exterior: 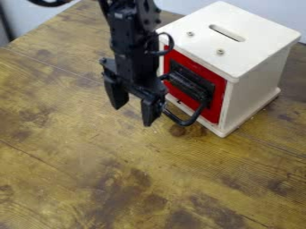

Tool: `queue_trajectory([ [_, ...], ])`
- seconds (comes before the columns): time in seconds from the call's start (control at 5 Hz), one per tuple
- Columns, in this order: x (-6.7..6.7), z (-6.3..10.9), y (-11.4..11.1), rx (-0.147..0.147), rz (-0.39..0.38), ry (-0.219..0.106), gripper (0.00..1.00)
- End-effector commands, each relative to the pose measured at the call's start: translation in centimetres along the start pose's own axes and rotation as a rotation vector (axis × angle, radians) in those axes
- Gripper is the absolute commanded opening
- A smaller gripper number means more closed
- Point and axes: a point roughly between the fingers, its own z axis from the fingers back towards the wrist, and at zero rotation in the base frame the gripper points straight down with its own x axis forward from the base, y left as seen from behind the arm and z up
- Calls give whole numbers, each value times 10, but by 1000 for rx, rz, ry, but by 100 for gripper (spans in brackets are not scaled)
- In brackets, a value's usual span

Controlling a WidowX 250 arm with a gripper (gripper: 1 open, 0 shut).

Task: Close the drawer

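We look down on a wooden counter (pixel 89 170), its brown planks running across most of the view, with darker knots and blotches scattered over it, mostly toward six o'clock and five o'clock. One dark round mark sits just below the drawer's front. Up at eleven o'clock, past the counter's edge, we see a pale grey patch with a dark strip at its side, too little of it to name. At twelve to one o'clock, behind the cabinet, a light strip borders the wood.

The white cabinet (pixel 255 85) stands upright at two o'clock. Its flat top has a slot toward the back and two small round metal fittings. In its front, which faces nine to eight o'clock, sits the drawer (pixel 210 112), a red surround about a black front plate. The drawer looks all but flush with the cabinet; we cannot tell whether a slight gap is left. Its big black wire handle (pixel 195 116) loops out toward the counter's middle.

The black arm (pixel 129 31) comes in from twelve o'clock and stands in front of the drawer, just beside the handle's loop, and hides part of it. We see the hand (pixel 132 106) wide open, its two fingers spread and pointing down over the counter, with nothing between them. Whether its nearer side touches the handle, we cannot tell.
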Motion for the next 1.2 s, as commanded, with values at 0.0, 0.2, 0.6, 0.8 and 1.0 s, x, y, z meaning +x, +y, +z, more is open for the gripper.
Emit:
queue_trajectory([
  [0.0,10,25,8,8,11,-73,100],
  [0.2,9,19,16,4,13,-64,100],
  [0.6,9,9,10,-4,-64,-61,100],
  [0.8,5,6,5,-18,-101,-42,100],
  [1.0,4,14,4,-16,-86,-29,100],
])
